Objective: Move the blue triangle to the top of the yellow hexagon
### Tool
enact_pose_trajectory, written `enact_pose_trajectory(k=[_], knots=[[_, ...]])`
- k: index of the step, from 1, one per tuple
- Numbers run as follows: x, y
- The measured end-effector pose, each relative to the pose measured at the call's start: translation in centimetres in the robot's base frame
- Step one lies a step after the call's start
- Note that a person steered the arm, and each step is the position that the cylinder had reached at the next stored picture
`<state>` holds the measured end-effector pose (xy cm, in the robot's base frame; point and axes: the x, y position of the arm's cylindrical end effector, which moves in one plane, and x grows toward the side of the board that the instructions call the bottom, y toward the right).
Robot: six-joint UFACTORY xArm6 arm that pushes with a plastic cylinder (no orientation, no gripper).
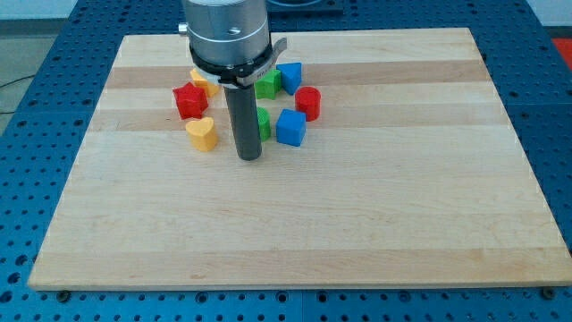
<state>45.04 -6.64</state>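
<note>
The blue triangle sits at the far right of the block cluster, beside a red block; the yellow hexagon lies far left. My tip, a jawless rod, rests near the blue cube.

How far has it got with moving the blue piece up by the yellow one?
Nothing looks finished yet. The blue triangular block sits at the cluster's upper right, while the yellow hexagonal block shows at upper left, partly hidden behind the arm. My tip rests below the cluster on the wooden board, touching neither. The whole push remains.
</note>
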Motion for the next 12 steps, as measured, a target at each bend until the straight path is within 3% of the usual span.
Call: enact_pose_trajectory(k=[3,5,11,12], knots=[[-0.5,3.0],[3.0,8.6],[4.1,6.8],[4.1,1.5]])
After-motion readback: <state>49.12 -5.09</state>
